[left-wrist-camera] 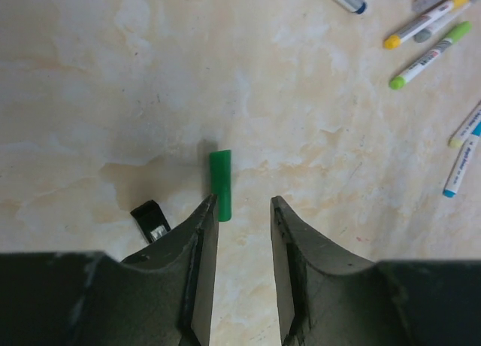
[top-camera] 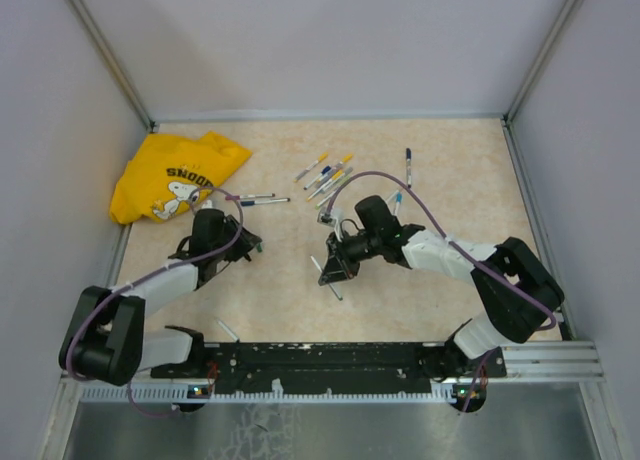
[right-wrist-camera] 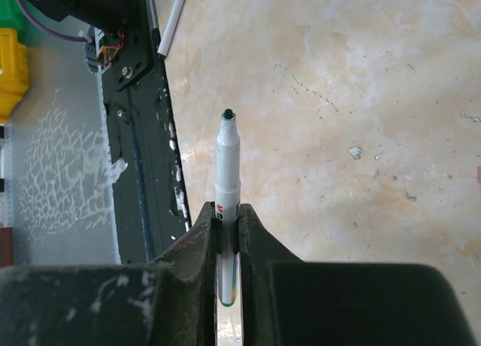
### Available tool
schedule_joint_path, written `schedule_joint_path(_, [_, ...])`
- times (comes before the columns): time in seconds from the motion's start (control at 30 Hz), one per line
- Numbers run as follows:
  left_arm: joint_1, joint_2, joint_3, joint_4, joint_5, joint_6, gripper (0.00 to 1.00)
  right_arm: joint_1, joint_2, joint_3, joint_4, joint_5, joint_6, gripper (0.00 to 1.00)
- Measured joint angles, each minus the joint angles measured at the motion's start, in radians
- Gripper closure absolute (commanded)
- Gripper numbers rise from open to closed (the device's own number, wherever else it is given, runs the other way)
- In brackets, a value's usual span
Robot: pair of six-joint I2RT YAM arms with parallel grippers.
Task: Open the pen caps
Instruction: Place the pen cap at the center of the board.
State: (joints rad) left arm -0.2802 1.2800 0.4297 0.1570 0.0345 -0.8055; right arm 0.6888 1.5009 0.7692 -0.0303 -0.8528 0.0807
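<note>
My left gripper point(left-wrist-camera: 242, 203) is open over the table, with nothing between its fingers. A green pen cap point(left-wrist-camera: 220, 184) sits just past the tip of its left finger, free of the grip. A black pen cap point(left-wrist-camera: 150, 220) lies on the table to the left of it. My right gripper point(right-wrist-camera: 228, 210) is shut on an uncapped white pen point(right-wrist-camera: 228, 158), whose dark green tip points away from the fingers. In the top view the left gripper point(top-camera: 245, 248) and the right gripper point(top-camera: 335, 265) face each other mid-table. Several capped pens point(top-camera: 330, 175) lie behind them.
A yellow Snoopy shirt point(top-camera: 175, 175) lies crumpled at the back left, with two pens point(top-camera: 255, 198) beside it. Pens with yellow, green and blue caps point(left-wrist-camera: 428, 53) lie far right of the left gripper. A loose white pen point(top-camera: 228, 330) rests near the black base rail point(top-camera: 330, 358).
</note>
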Motion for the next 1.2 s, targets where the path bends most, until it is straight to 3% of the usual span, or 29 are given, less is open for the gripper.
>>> schedule_joint_path(0.23, [0.000, -0.176, 0.000, -0.039, 0.025, 0.039, 0.60, 0.045, 0.000, 0.000, 0.000, 0.066, 0.002, 1.00])
schedule_joint_path(0.47, [0.000, -0.406, -0.052, -0.051, 0.035, 0.105, 0.55, 0.132, 0.011, 0.016, 0.008, 0.262, 0.112, 1.00])
schedule_joint_path(0.87, [0.000, -0.821, -0.129, -0.151, -0.023, 0.170, 0.46, 0.230, 0.250, 0.263, -0.061, 0.515, 0.241, 1.00])
schedule_joint_path(1.2, [0.000, -0.882, -0.149, -0.174, -0.027, 0.198, 0.46, 0.286, 0.428, 0.445, -0.164, 0.629, 0.265, 1.00])
